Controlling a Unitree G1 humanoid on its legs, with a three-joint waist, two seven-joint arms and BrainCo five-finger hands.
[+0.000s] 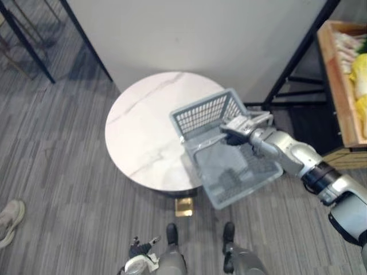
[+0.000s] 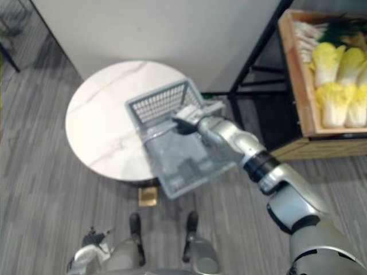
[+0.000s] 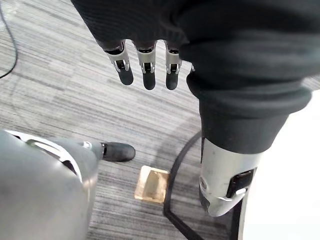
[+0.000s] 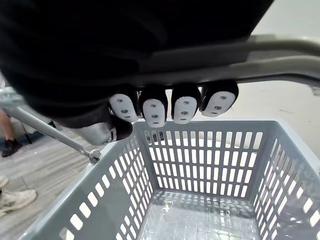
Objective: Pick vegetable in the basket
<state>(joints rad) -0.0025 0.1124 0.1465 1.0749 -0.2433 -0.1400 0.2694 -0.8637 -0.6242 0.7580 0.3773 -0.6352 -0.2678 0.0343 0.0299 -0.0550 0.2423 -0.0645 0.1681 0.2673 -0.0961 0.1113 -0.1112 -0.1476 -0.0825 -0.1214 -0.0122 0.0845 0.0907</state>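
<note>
Nearest, our left hand [image 3: 145,67] hangs low by our side above the grey carpet, its fingers straight and apart, holding nothing; just beyond it on the floor sits the brass-coloured foot [image 1: 183,207] of the table, and off to our left a person's pale shoe [image 1: 10,220] shows at the edge.

Further out, our right hand [image 1: 237,129] is clamped on the basket handle [image 4: 280,72], fingers [image 4: 183,108] curled under the bar with the thumb closing from the other side; the grey plastic basket [image 1: 202,113] hangs from that grip, tilted, its near end overhanging the edge of the round white marble table [image 1: 140,134] towards us; whether its far end touches the tabletop we cannot tell. The right wrist view looks at a slant into the basket, and its slotted walls and floor are bare; no vegetable is in it.

Farthest, well apart to our right, a wooden crate [image 2: 295,74] on a black rack [image 2: 256,56] holds the yellow napa cabbages [image 2: 335,86], with paler produce behind them that we cannot identify.

So we judge the task barely begun: the basket is in hand; reaching the crate, taking a cabbage with the free left hand and lowering it into the basket are all left to do.
</note>
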